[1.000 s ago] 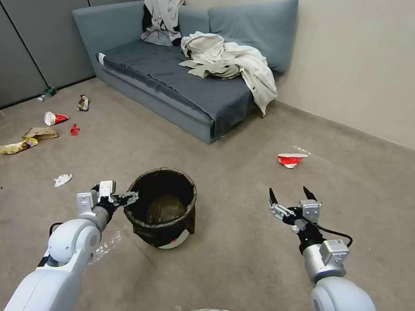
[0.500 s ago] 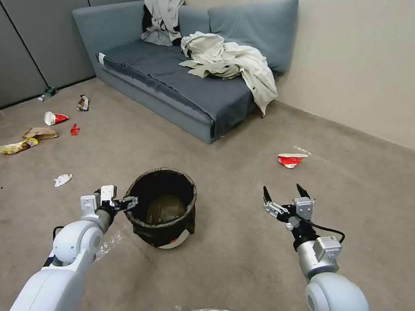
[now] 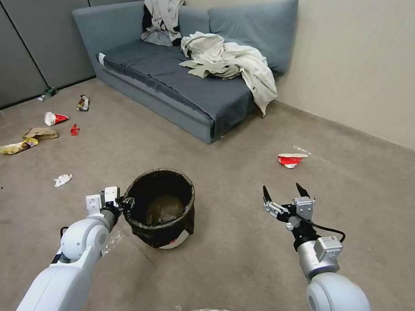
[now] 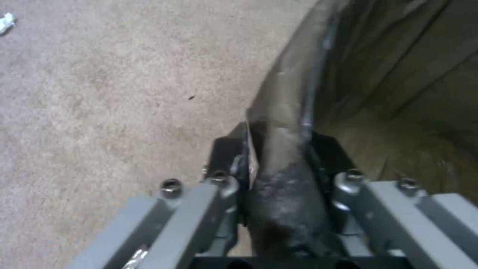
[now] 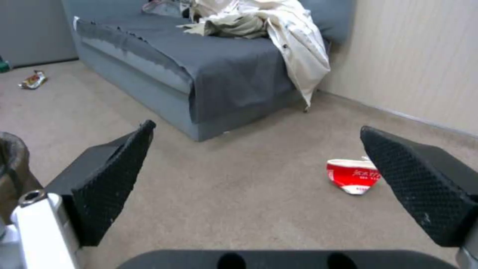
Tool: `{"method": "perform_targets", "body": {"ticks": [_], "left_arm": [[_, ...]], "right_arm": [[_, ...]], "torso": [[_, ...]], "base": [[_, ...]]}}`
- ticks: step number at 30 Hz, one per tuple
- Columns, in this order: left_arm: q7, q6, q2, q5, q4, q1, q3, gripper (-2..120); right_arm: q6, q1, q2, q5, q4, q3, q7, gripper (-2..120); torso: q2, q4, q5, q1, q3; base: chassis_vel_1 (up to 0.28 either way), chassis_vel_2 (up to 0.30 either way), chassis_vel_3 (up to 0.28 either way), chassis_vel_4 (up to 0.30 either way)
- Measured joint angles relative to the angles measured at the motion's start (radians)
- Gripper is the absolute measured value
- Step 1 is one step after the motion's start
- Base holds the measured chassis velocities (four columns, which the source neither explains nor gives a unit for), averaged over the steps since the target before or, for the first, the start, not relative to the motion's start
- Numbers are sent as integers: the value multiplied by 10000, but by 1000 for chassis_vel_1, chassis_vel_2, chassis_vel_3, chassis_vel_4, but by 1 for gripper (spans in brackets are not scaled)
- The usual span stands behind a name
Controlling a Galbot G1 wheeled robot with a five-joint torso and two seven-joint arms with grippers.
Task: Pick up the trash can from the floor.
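With our left claw [image 3: 124, 202] clamped on the bag-covered left rim of the trash can [image 3: 161, 208], which stands on the floor [image 3: 240, 247], we should lift straight and slowly so the liner doesn't slip, our right claw [image 3: 283, 194] waiting open.

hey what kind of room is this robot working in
Probably a staged living room or lounge: a grey-blue sofa draped with clothes stands against the wall, the carpeted floor is littered with trash such as a crushed red-and-white cup, and a bag-lined trash can stands nearby.
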Motion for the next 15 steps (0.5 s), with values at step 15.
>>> {"method": "perform_targets", "body": {"ticks": [15], "left_arm": [[810, -2164, 131, 132, -1003, 649, -241, 4]], "right_arm": [[14, 69, 4, 0, -20, -19, 7, 100]], "torso": [[0, 1, 1, 0, 0]], "base": [[0, 0, 0, 0]]}}
